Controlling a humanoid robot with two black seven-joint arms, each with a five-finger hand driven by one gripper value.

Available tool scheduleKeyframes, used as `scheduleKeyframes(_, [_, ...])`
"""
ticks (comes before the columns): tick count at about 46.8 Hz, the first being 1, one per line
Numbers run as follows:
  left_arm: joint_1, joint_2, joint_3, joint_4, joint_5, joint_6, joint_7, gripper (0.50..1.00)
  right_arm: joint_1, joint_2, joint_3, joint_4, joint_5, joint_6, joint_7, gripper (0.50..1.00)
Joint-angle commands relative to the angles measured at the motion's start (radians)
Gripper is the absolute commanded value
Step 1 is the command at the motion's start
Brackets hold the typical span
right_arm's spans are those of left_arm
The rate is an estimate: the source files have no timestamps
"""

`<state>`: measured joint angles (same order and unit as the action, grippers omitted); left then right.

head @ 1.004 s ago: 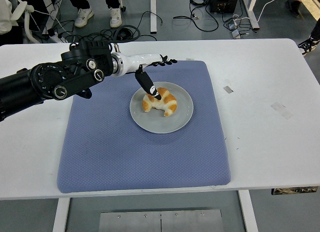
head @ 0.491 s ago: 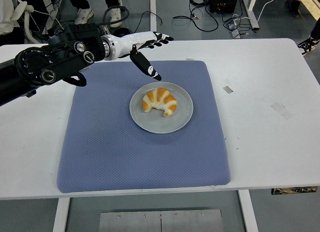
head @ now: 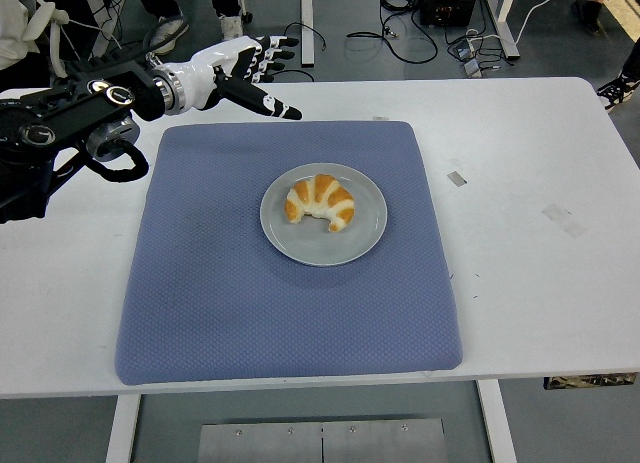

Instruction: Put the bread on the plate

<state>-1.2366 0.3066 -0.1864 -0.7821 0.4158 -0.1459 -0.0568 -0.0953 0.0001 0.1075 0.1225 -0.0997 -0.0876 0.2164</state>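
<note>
Bread (head: 320, 203) sat at plate (head: 323, 221) center (1 croissant, likely light, soft, flaky, best pinched gently at thick middle), while left hand (head: 243, 71) hovered at 11 o'clock, fingers spread, holding nothing.

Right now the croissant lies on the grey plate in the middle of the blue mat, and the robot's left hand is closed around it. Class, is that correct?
Not quite. The croissant does lie on the grey plate on the blue mat, but the head view shows the left hand open and empty, up near the mat's far left corner, well clear of the plate.
</note>
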Motion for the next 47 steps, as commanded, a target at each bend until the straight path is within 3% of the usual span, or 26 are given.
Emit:
scheduleKeyframes(1, [0.046,0.009,-0.065,0.0,-0.003,0.005,0.0,0.989,0.002,0.0,0.006,0.0,0.0,0.0,0.0,1.0])
scheduleKeyframes(16, [0.172,0.037,-0.297,0.0,-0.011,0.006,0.002,0.989,0.006,0.0,-0.006,0.0,0.0,0.0,0.0,1.0])
scheduleKeyframes(34, [0.253,0.034,-0.383,-0.002,-0.178,0.005,-0.009,0.989,0.008,0.0,-0.008,-0.001,-0.008,-0.003,0.0,1.0])
scheduleKeyframes(47, [0.333,0.028,-0.53,0.0,-0.279,0.006,-0.008,0.989,0.009,0.0,-0.005,0.0,-0.006,-0.003,0.0,1.0])
